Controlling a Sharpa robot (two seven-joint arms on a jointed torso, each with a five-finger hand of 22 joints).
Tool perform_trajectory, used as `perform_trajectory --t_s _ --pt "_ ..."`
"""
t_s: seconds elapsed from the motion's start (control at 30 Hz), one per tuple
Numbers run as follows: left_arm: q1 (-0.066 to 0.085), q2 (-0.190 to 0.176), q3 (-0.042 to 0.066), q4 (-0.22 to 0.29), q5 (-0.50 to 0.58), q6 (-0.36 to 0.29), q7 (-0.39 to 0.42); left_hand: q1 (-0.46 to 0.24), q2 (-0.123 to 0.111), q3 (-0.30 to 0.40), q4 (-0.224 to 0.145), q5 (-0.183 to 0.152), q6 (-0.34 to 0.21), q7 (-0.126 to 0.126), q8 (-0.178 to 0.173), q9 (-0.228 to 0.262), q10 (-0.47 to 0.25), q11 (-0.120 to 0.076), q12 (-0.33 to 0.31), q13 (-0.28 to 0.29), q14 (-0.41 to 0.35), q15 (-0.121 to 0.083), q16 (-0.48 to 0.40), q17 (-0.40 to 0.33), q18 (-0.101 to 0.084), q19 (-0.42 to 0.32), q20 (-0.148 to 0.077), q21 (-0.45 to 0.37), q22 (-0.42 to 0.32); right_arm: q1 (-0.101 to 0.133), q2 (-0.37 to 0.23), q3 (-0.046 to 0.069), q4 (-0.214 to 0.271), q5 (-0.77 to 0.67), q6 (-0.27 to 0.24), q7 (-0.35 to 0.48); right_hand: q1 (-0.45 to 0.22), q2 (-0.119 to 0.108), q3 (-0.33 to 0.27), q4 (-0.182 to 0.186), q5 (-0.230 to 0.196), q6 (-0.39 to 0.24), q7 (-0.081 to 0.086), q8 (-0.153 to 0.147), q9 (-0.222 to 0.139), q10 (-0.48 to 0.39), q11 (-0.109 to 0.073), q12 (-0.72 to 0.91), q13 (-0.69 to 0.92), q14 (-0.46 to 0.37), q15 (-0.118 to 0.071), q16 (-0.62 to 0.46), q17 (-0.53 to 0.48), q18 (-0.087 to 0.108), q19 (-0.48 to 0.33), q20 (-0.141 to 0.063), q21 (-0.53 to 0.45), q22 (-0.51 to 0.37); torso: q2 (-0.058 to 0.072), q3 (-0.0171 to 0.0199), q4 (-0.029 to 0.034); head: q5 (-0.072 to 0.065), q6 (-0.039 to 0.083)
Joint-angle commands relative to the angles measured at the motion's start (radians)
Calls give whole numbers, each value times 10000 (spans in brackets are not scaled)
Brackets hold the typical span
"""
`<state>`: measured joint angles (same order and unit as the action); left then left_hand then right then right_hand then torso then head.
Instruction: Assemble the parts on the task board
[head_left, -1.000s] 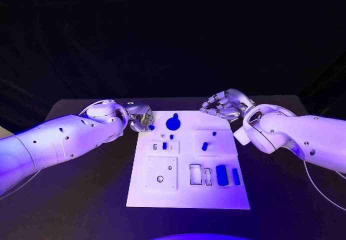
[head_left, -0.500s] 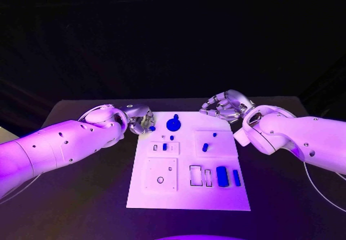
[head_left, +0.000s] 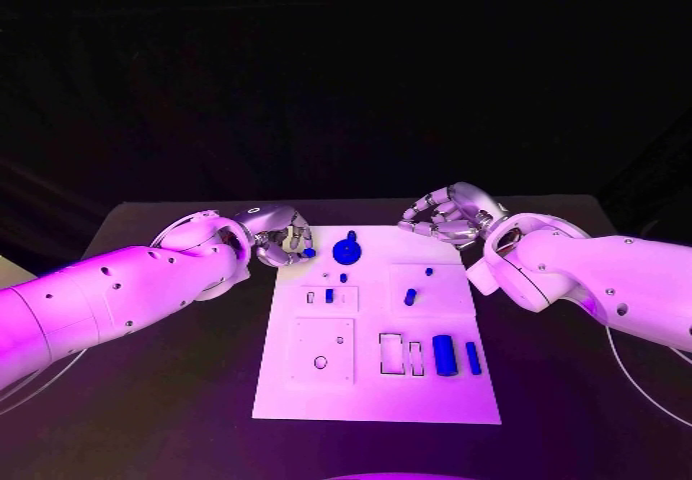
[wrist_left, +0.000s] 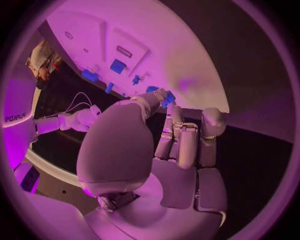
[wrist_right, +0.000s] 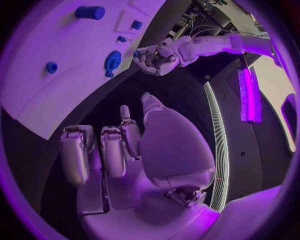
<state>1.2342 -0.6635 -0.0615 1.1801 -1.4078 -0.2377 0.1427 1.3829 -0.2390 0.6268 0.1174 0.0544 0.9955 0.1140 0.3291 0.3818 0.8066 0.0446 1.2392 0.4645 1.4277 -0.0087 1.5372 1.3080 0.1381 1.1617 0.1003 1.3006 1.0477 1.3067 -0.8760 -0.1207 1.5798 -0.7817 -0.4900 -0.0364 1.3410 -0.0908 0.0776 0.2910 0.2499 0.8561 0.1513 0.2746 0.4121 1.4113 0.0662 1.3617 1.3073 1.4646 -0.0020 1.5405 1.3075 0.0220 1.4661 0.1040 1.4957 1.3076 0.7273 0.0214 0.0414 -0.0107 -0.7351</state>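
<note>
A white task board (head_left: 375, 395) lies on a black table (head_left: 159, 400). Small blue parts (head_left: 444, 354) sit on the board. Two white arms (head_left: 116, 290) end in silver hands (head_left: 450, 217).

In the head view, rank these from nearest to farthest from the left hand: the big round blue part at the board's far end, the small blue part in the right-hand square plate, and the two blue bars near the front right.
From the left hand:
1. Big round blue part, at the board's far end, just beside the hand.
2. Small blue part, mid-board, in the right-hand square plate.
3. Two blue bars, front right, side by side; too close to rank apart.
</note>
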Motion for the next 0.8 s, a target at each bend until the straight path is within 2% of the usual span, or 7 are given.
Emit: perform_trajectory --t_s 0.03,0.4,0.53,0.67,0.8 --pt "1 -80 47 212 1078 -121 294 -112 19 54 11 39 42 -14 -5 56 90 -8 -39 -13 98 9 30 367 -169 71 -4 37 14 -11 43 1 -11 -86 161 35 23 20 72 -17 55 81 -17 -37 -16 56 -4 33 903 946 -60 53 2166 -65 788 -91 46 2313 4 1 -8 -14 32" --pt "1 -647 296 1252 3688 78 456 -166 -19 58 27 41 26 -12 -21 55 92 -4 -50 -9 75 10 21 325 -155 21 -4 2 -52 -16 274 -2 -110 642 353 -67 184 147 231 -50 86 135 -25 -58 -50 70 -17 55 920 945 -70 51 2162 -65 788 -100 42 2315 -13 -1 12 -53 162" --pt "1 -840 354 1552 4294 78 556 -167 -20 60 26 43 24 -12 -22 55 91 -4 -51 -8 73 10 20 322 -153 14 -4 -2 -62 -16 357 -6 -152 895 481 -135 225 173 271 -55 88 149 -25 -64 -59 74 -19 61 925 945 -71 51 2164 -66 790 -101 48 2318 -8 -4 0 -51 201" --pt "-1 -1015 384 1800 4872 31 683 -167 -18 68 24 48 21 -13 -25 54 90 -3 -54 -7 63 10 17 305 -151 7 -4 -7 -71 -16 471 -15 -215 1462 762 -232 295 250 369 -48 84 150 -16 -104 -92 90 -14 82 941 949 -72 60 2181 -73 801 -104 77 2333 -5 -5 -4 -64 232" --pt "-7 -1135 395 1983 5257 -42 806 -162 -13 80 17 56 18 -14 -28 54 87 -3 -57 -6 61 10 16 302 -150 2 -3 -10 -77 -16 599 -24 -271 1792 1309 -344 412 327 528 -60 167 116 9 -206 -159 110 2 109 962 953 -62 67 2196 -82 818 -102 120 2354 -11 -6 6 -68 268"
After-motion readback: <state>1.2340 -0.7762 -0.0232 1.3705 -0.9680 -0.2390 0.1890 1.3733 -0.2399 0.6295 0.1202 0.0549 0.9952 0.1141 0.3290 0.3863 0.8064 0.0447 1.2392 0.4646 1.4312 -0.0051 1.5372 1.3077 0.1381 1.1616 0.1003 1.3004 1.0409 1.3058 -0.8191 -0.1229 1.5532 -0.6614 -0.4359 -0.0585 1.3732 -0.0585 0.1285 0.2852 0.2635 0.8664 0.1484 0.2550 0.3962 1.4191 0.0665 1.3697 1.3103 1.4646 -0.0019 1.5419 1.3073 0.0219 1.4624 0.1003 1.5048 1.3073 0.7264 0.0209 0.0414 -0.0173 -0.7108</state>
